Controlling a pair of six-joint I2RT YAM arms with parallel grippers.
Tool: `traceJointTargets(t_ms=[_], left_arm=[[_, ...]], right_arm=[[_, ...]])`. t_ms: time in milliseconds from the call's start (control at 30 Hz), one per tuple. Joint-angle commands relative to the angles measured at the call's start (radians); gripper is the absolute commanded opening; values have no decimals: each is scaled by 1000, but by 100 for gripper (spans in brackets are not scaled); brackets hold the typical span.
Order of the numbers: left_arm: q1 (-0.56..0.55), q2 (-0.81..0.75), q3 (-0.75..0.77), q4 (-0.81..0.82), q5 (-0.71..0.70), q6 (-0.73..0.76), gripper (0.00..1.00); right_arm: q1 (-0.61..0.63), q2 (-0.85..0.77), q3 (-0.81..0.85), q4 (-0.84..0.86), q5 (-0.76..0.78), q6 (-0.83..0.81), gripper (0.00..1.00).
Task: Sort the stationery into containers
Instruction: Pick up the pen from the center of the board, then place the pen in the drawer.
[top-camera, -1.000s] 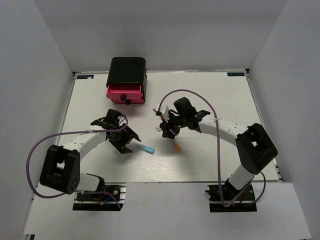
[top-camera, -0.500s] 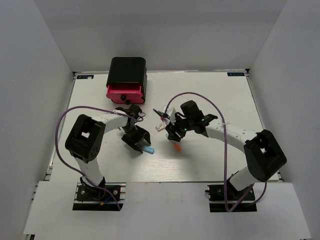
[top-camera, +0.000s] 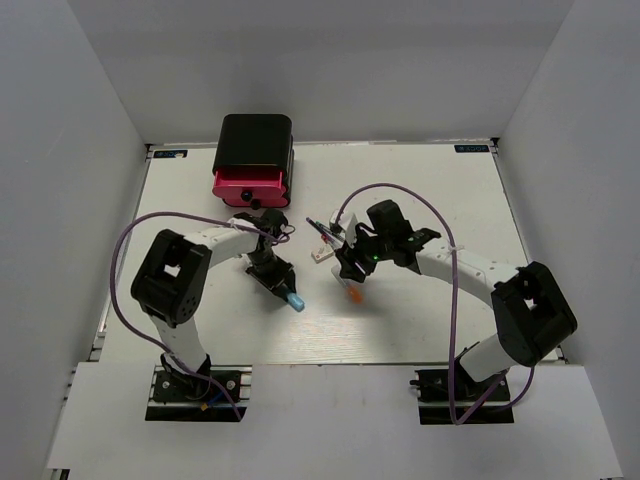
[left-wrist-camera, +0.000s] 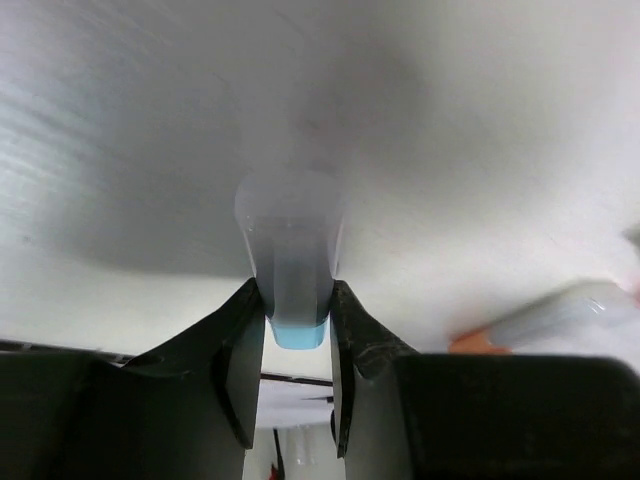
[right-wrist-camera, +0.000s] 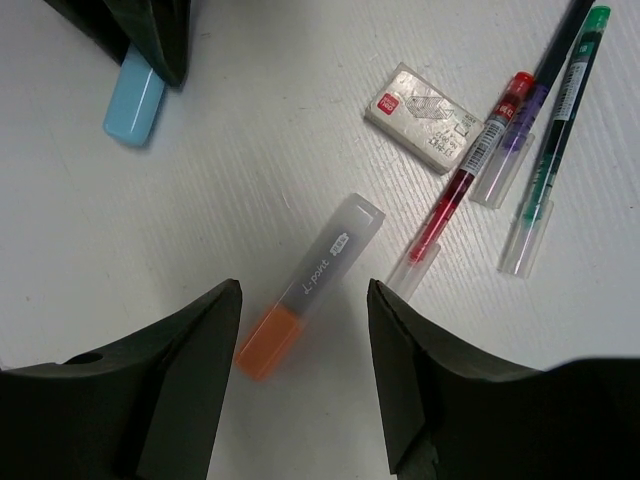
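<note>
Here's the left arm, folded up high from its near-left base and reaching right toward the centre, wrist tipped down. The left gripper is low at the surface, jaws pinched tight on a light-blue tube. Across the way, the right arm bends out wide on the right, forearm stretching left. The right gripper hovers, pointing down, jaws spread wide, gripping nothing. The two grippers are near each other, not touching.

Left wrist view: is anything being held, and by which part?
Yes. The left gripper pinches the light-blue tube near one end; the right gripper holds nothing.
</note>
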Motion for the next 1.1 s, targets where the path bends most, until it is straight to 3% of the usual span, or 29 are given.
traceJointTargets(t_ms=[0,100,233,567,767,1067], left_arm=[[-4,-140,101,4,-113,13,6],[6,-203,181,-28,-231,22,6],[26,-241,333,-73,-424,42,8],[124,-100,638,-56,-450,-73,10],[183,-54,692,31,-388,-133,11],[236,-44,706,7,-443,-162,11]], right_arm=[[-9,-33,-2,-8,-35,3,60],[-12,-33,-6,-13,-38,-12,61],[-17,-38,-11,-13,-55,-21,74],[-23,-58,-23,-16,-54,-29,75],[-29,-70,-45,-16,-57,-29,75],[-37,-66,-40,-13,-57,-29,75]])
